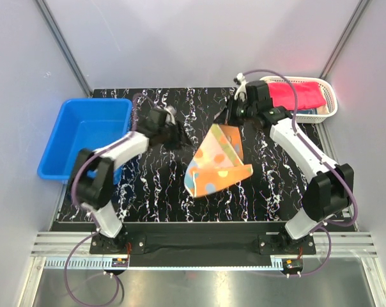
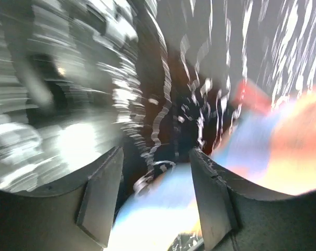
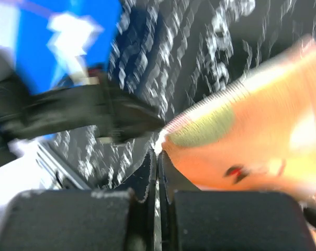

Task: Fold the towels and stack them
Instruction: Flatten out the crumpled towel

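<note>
Right gripper (image 1: 226,119) pinches a corner of orange towel (image 1: 217,163), cloth draped below it, apparently raised for folding over; left gripper (image 1: 179,136) spread, empty, alongside.

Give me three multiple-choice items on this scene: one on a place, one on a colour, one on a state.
1. Where does the red towel lie? A on the floor B in the white basket C on a wall
2. What colour is the bin at left? A blue B green C white
3. How does the left gripper stand? A shut on a towel B open, empty C out of view
Answers: B, it fills the basket at far right; A, its walls are blue; B, its fingers stand apart, gripping nothing.
</note>
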Robot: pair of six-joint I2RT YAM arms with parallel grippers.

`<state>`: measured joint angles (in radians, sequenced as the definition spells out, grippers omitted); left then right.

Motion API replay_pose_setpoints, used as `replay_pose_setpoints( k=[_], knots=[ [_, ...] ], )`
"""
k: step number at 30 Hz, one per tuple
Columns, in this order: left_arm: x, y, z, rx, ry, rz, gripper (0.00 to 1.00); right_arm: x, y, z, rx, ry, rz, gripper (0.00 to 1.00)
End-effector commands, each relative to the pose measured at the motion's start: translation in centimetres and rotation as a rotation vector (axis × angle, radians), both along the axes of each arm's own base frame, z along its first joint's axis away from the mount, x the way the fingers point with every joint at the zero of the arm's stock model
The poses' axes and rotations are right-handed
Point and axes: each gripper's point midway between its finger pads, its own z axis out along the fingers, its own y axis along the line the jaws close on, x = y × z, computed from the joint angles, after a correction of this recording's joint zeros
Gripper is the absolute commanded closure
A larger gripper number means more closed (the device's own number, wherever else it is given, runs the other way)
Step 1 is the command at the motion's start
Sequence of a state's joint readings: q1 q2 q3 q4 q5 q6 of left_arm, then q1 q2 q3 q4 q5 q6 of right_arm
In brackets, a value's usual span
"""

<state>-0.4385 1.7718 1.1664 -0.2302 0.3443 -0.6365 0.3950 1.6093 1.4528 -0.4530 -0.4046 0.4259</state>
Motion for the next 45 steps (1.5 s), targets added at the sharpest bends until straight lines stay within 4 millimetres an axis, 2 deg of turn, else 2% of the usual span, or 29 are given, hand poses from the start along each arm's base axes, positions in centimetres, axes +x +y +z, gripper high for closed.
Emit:
replay_pose_setpoints(
  k=[1,3,4,7,8,11,14,16,17,19,20,21,22,23,25,26,31,36,40,45],
  knots=[
    [0.6,5.3,7.0,0.128,-0.209,0.099,0.4,2.3,0.1,3.8,0.041,-0.092,-0.094,1.0],
    [-0.4,5.3,8.7,0.108,-0.241,0.078,0.4,3.3,-0.2,3.2,0.033,-0.081,-0.147,0.99],
    [-1.1,4.9,8.9,0.082,-0.238,0.04,0.4,3.7,-0.3,2.6,0.023,-0.073,-0.16,0.99],
    [-3.0,4.3,8.3,0.053,-0.24,-0.009,0.4,5.4,-0.8,-1.2,-0.045,-0.025,-0.211,0.91],
    [-3.7,4.2,7.5,0.052,-0.222,-0.021,0.4,6.2,-1.1,-3.1,-0.095,-0.006,-0.219,0.89],
    [-4.9,2.4,7.0,0.017,-0.23,-0.097,0.4,7.6,-1.6,-5.9,-0.203,0.03,-0.178,0.65],
    [-5.4,0.8,6.2,-0.005,-0.236,-0.163,0.4,7.9,-3.3,-6.7,-0.344,0.048,-0.143,0.49],
    [-4.9,0.5,5.8,-0.005,-0.239,-0.163,0.4,7.8,-5.0,-6.3,-0.389,0.046,-0.143,0.43],
    [-4.6,0.2,4.9,0.003,-0.219,-0.165,0.4,7.8,-5.8,-6.2,-0.397,0.046,-0.157,0.42],
    [-3.7,-0.5,4.9,-0.007,-0.226,-0.18,0.4,8.1,-8.2,-6.0,-0.404,0.049,-0.2,0.4],
    [-3.1,-0.9,3.9,-0.006,-0.209,-0.191,0.4,7.9,-9.3,-5.9,-0.404,0.053,-0.22,0.39],
    [-2.8,-1.3,3.5,-0.01,-0.205,-0.203,0.4,7.8,-10.2,-5.9,-0.399,0.065,-0.239,0.39],
    [-2.2,-2.0,3.9,-0.027,-0.214,-0.22,0.4,8.0,-12.1,-6.0,-0.387,0.084,-0.277,0.4],
    [-1.8,-2.2,2.0,-0.008,-0.169,-0.221,0.41,7.5,-12.3,-6.5,-0.356,0.115,-0.275,0.41],
    [-1.1,-2.3,0.7,0.017,-0.129,-0.212,0.41,7.3,-13.3,-7.3,-0.333,0.143,-0.281,0.41],
    [-0.4,-2.6,-0.1,0.027,-0.111,-0.208,0.42,7.3,-13.5,-8.3,-0.339,0.146,-0.264,0.41],
    [1.8,-2.7,-1.5,0.063,-0.106,-0.15,0.43,8.3,-12.2,-11.4,-0.299,0.129,-0.11,0.48],
    [3.5,-2.1,-1.6,0.13,-0.114,-0.104,0.44,10.1,-13.1,-14.2,-0.294,0.166,-0.083,0.53],
    [3.8,-2.1,-1.8,0.129,-0.119,-0.093,0.45,11.7,-13.8,-16.7,-0.315,0.181,-0.088,0.58],
    [4.0,-1.3,-2.7,0.168,-0.097,-0.04,0.47,12.4,-12.9,-18.6,-0.278,0.207,-0.049,0.61]
  ],
)
